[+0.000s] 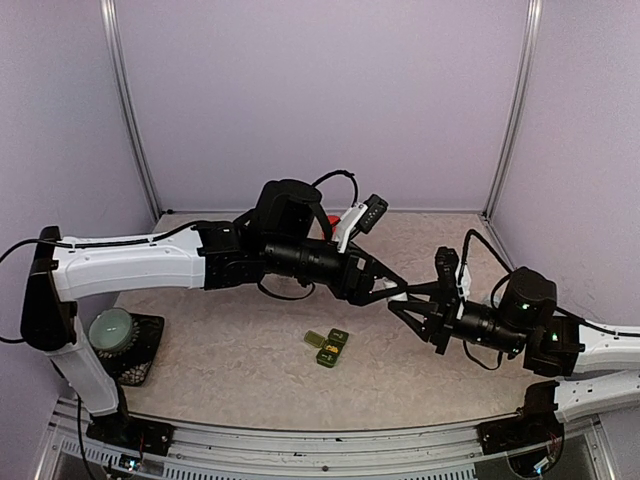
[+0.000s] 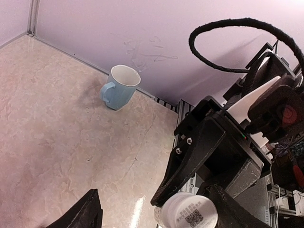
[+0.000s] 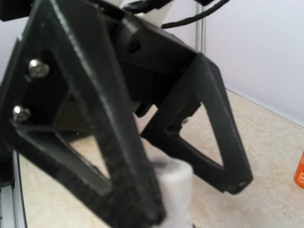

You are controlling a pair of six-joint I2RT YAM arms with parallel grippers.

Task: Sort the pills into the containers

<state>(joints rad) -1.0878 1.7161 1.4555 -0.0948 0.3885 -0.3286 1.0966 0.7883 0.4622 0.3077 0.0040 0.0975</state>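
Note:
The dark green strip of containers (image 1: 330, 347) lies on the table with one lid open, below both grippers. No loose pills show. My right gripper (image 1: 410, 304) is shut on a small white pill bottle (image 1: 399, 296) and holds it in the air. The bottle is blurred between the black fingers in the right wrist view (image 3: 175, 190). My left gripper (image 1: 388, 284) is open, and its fingers straddle the end of the bottle. That end carries a QR code and shows in the left wrist view (image 2: 188, 214).
A pale blue mug (image 2: 119, 87) stands by the right wall. A round pale-green object on a black pad (image 1: 115, 335) sits at the near left. A red object (image 1: 333, 220) shows behind the left arm, and looks orange at the right edge of the right wrist view.

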